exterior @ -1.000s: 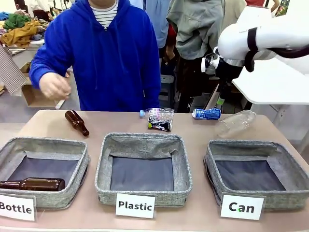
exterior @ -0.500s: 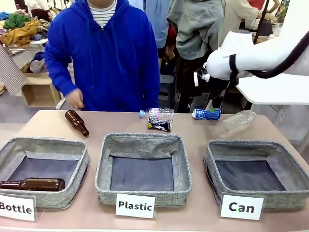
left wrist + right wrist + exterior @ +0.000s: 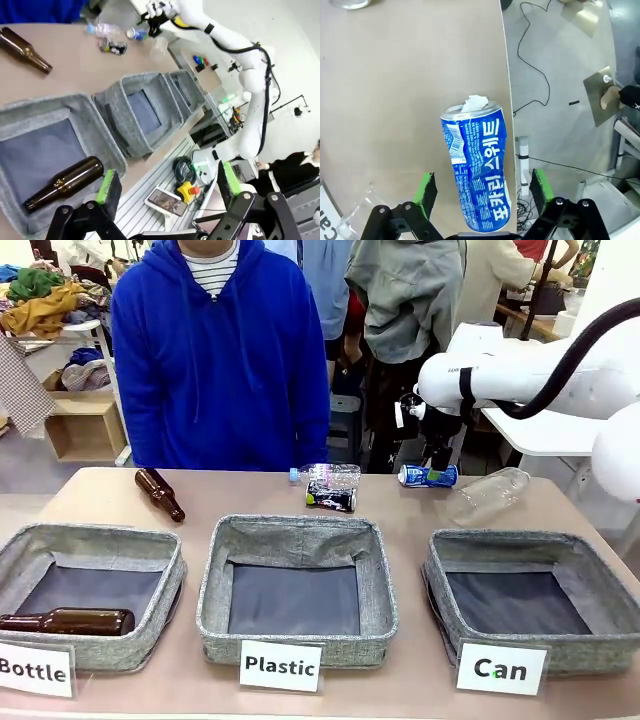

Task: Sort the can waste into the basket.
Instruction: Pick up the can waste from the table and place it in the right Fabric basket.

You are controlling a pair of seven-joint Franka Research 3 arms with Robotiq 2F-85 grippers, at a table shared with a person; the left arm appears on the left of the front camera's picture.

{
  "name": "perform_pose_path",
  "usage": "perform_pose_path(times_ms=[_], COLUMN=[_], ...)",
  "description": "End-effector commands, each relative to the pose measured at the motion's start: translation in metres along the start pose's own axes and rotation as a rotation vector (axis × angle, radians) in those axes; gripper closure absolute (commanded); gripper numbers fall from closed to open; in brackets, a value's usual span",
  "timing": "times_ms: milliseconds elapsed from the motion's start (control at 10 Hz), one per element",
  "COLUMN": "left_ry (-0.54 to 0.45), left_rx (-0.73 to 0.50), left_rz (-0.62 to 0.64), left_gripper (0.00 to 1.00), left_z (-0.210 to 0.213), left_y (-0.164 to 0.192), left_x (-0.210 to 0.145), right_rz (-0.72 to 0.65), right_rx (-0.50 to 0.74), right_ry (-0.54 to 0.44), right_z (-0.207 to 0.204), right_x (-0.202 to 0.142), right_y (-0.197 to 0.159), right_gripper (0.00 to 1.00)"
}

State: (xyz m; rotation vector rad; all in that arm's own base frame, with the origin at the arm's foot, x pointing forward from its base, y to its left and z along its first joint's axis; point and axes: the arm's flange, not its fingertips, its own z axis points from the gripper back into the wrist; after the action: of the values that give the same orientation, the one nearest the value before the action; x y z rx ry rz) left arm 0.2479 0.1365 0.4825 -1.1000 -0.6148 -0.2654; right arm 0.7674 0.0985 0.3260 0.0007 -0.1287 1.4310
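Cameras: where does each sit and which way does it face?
Front: between the arms, facing across the table at the person; right arm shows above the blue can.
Left wrist: on that wrist, looking along the open left gripper at the Bottle bin.
Right wrist: on that wrist, looking down past the open right gripper at the blue can.
Shared: all three show the blue can.

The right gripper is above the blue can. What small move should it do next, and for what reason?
Probably lower the right gripper straight down with jaws open. In the right wrist view the blue can lies on the table, centred between the green pads with gaps on both sides, so nothing is gripped yet. Descending should bring the pads beside the can for closing.
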Motion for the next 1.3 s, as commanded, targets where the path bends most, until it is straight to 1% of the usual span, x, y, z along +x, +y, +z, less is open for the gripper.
perform_pose_path(times_ms=[0, 200, 300, 400, 500, 600, 800, 900, 1000, 1100, 1200], left_ry=[-0.044, -0.044, -0.044, -0.044, -0.044, -0.044, -0.044, -0.044, -0.044, -0.044, -0.044], left_rx=[-0.002, -0.002, -0.002, -0.002, -0.002, -0.002, -0.002, -0.002, -0.002, -0.002, -0.002], left_rz=[-0.001, -0.001, -0.001, -0.001, -0.001, -0.001, -0.001, -0.001, -0.001, -0.001, -0.001], left_gripper=[0.0, 0.0, 0.0, 0.0, 0.0, 0.0, 0.0, 0.0, 0.0, 0.0, 0.0], left_z=[0.004, 0.004, 0.004, 0.004, 0.004, 0.004, 0.004, 0.004, 0.004, 0.004, 0.004], left_y=[-0.008, -0.008, -0.008, -0.008, -0.008, -0.008, -0.008, -0.008, -0.008, -0.008, -0.008], left_x=[0.002, 0.002, 0.002, 0.002, 0.002, 0.002, 0.002, 0.002, 0.002, 0.002, 0.002], right_rz=[0.014, 0.011, -0.002, -0.004, -0.003, -0.009, -0.015, -0.012, -0.012, -0.013, -0.048], right_rx=[0.049, 0.091, 0.091, 0.092, 0.096, 0.096, 0.102, 0.096, 0.089, 0.077, 0.072], right_ry=[0.002, 0.039, 0.052, 0.071, 0.088, 0.103, 0.12, 0.128, 0.134, 0.142, 0.149], right_z=[-0.009, -0.02, -0.02, -0.021, -0.022, -0.022, -0.022, -0.019, -0.013, 0.003, 0.029], right_x=[0.005, 0.008, 0.009, 0.009, 0.009, 0.009, 0.008, 0.008, 0.008, 0.007, 0.005], right_y=[-0.029, -0.028, -0.031, -0.03, -0.028, -0.028, -0.027, -0.024, -0.021, -0.011, 0.006], right_gripper=[0.0, 0.0, 0.34, 0.6, 0.94, 1.0, 1.0, 0.97, 1.0, 1.0, 1.0])
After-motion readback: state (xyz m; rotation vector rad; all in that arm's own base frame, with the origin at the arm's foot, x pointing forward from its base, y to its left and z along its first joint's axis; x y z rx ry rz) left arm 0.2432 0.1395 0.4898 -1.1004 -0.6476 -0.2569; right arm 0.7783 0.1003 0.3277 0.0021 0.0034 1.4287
